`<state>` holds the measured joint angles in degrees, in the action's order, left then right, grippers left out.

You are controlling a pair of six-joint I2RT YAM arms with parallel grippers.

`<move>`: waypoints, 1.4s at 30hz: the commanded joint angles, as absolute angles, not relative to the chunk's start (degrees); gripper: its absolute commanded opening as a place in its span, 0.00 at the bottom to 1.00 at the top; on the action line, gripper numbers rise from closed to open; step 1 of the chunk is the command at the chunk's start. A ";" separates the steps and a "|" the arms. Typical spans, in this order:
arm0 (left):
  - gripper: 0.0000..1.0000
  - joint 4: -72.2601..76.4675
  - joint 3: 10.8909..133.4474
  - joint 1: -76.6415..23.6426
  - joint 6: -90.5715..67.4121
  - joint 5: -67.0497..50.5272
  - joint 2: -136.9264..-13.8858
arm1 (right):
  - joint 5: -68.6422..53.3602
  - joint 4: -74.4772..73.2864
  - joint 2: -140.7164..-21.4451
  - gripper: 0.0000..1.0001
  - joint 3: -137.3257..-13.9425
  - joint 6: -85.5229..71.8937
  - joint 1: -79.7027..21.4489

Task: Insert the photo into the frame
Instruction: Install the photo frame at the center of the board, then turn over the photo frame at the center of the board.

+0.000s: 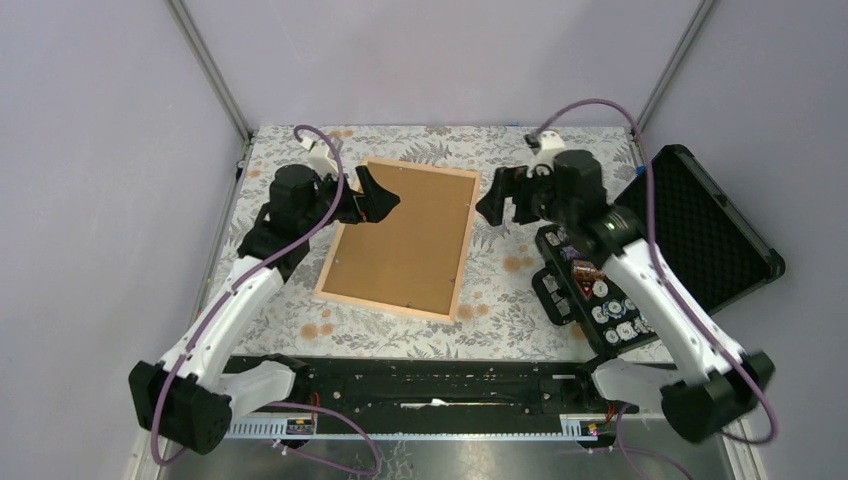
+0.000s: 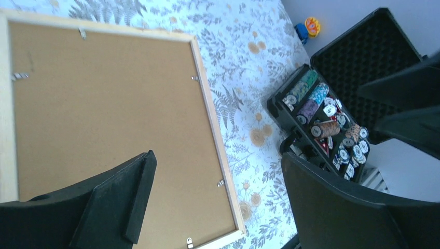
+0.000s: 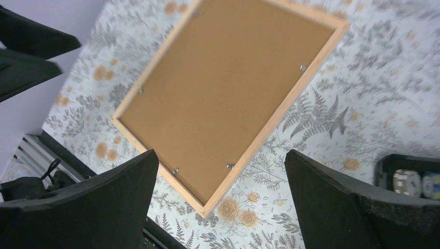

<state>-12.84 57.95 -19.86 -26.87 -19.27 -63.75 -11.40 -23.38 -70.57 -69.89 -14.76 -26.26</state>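
Top external view first, from the left. My left gripper [image 1: 380, 197] hangs over the far left part of the frame [image 1: 467, 245], its jaws spread wide with nothing between them. In the left wrist view the two black fingers [image 2: 124, 202] stand well apart, with the frame's back visible below and between them. I see no contact with it.

The frame lies flat in the middle of the floral tablecloth [image 1: 500, 290], back side up and turned a little clockwise. The photo [image 1: 405, 240] sits inside the light wood rails, face down, so only its plain brown board shows, filling the opening from rail to rail. Small metal tabs [image 2: 220, 182] stick out along the inner edges of the rails. I cannot tell whether they press on the board.

Further right, my right gripper [image 1: 503, 205] is just beside the frame's far right corner, over bare cloth, jaws wide apart and empty. Its wrist view looks down on most of the frame between the fingers.

At the far right, the black case [image 1: 700, 225] stands open, with a foam-lined lid and rows of poker chips [image 1: 600, 295] in its tray.
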 commanded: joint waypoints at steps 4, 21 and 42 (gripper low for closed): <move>0.99 -7.18 58.36 -20.65 -26.11 -9.07 -54.58 | -1.14 -23.06 -51.24 1.00 -66.48 -11.71 -26.28; 0.99 -22.71 71.12 -20.80 -32.42 -6.67 -58.35 | 12.01 -26.52 -39.55 1.00 -64.79 -21.31 -26.22; 0.59 -32.14 92.12 -53.20 -37.88 14.84 -115.76 | 27.26 -25.84 -19.34 0.99 -52.21 -29.53 -26.27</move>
<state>-28.95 85.54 -53.45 -37.74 10.66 -111.94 19.18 -28.18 -23.70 -52.21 -32.25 -26.24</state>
